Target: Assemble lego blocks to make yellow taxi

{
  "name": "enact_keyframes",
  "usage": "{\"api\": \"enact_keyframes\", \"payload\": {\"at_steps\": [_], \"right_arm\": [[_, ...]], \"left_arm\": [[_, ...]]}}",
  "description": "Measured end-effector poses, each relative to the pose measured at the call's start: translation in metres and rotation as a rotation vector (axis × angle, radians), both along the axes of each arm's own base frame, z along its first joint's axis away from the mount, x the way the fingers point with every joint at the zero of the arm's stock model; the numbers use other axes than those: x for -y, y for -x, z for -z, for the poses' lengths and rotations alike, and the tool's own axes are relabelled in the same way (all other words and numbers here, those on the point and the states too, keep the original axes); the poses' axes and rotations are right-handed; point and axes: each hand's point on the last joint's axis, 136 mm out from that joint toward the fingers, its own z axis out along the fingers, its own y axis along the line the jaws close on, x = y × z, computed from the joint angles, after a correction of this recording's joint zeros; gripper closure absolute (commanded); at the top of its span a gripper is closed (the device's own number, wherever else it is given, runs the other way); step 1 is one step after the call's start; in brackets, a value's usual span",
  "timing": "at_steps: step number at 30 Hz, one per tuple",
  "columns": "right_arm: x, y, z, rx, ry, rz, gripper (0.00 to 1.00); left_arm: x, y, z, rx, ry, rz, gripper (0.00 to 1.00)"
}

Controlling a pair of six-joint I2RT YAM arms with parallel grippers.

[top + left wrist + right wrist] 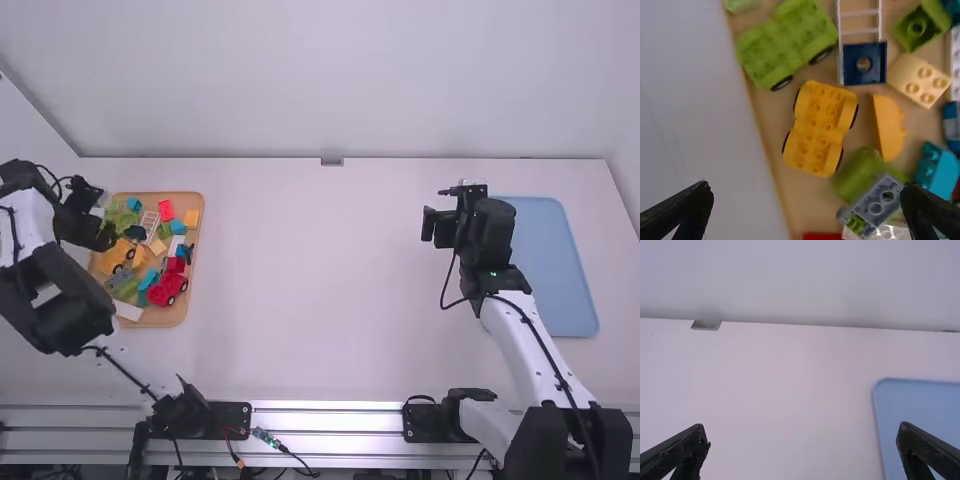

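Note:
In the high view my left gripper (104,238) is over the left edge of the wooden tray, close to the yellow car base (118,254). Seen from the left wrist, that yellow wheeled base (821,129) lies studs up on the tray, beyond the spread fingers of my left gripper (807,202), which hold nothing. A yellow curved block (888,127) and a pale yellow block (919,80) lie beside it. My right gripper (437,226) is above the table left of the blue tray, and in the right wrist view the right gripper (803,447) is open with nothing between its fingers.
Around the yellow base, the wooden tray (150,318) holds a green car base (787,42), a grey block (875,204), a red car (167,290) and several other blocks. A blue tray (562,270) lies at the table's right side, partly behind the right arm.

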Motion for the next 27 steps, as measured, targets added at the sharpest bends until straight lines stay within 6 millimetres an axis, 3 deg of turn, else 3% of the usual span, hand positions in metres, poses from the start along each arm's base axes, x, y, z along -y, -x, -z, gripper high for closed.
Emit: {"api": "enact_keyframes", "payload": {"at_steps": [10,13,27], "right_arm": [[0.000,0.002,0.004,-0.020,0.001,0.001,0.01],[0.000,0.003,0.005,-0.022,0.002,-0.003,0.01],[0.000,0.003,0.006,-0.029,0.004,0.001,0.01]], "left_arm": [[-0.017,0.001,0.067,-0.133,-0.021,0.134,0.03],[-0.014,0.000,0.085,-0.149,0.008,0.160,0.08],[-0.005,-0.028,0.083,-0.009,0.054,0.237,0.09]]}}
